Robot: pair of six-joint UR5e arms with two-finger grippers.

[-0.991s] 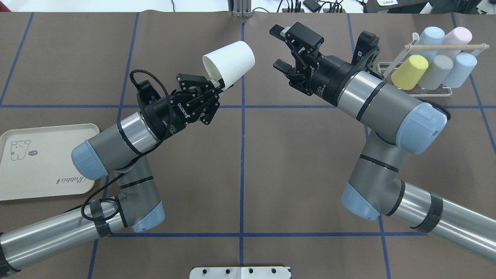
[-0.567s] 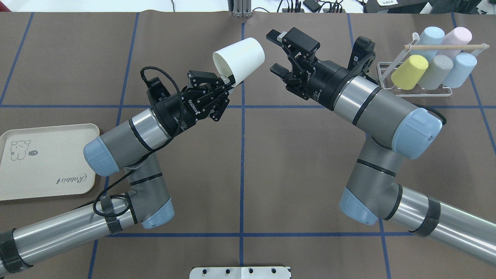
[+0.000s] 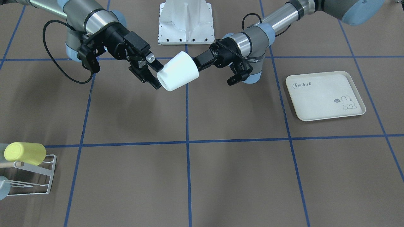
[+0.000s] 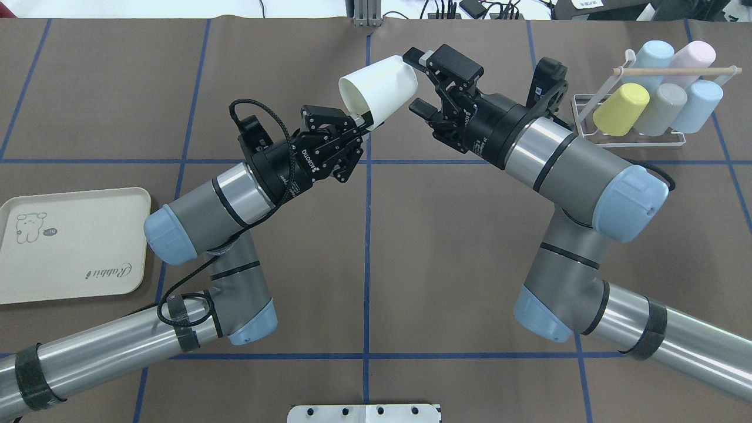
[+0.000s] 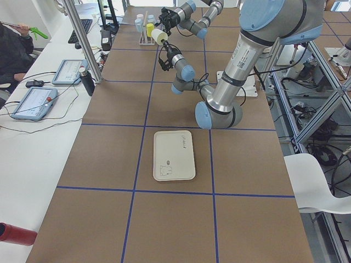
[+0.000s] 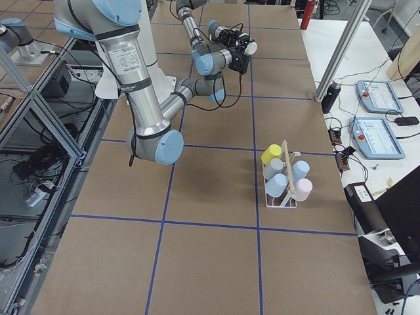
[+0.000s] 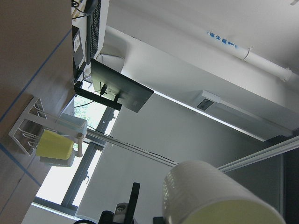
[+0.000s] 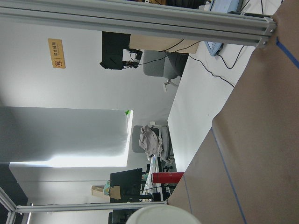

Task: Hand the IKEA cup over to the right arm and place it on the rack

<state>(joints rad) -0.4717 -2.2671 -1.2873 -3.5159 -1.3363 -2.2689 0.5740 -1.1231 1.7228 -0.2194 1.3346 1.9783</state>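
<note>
left claw [image 4: 362, 121] pinches white cup [image 4: 380, 88]; right claw [image 4: 416, 83] gapes at its base; rack [image 4: 673, 70] crowded.

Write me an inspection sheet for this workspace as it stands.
Surface: table covered in brown paper with blue grid lines; nothing spilled seen.
Job's things: white cup in the air, tilted; rack at the far right corner, carrying five cups.
Clutter: cream tray on the robot's left.
Hands: left hand shut on the white cup's rim; right hand open, fingers either side of the cup's closed end, not gripping.
Cables: black cable looped at the left wrist.
Surroundings: side desk with tablets, a person at it; white chair.
</note>
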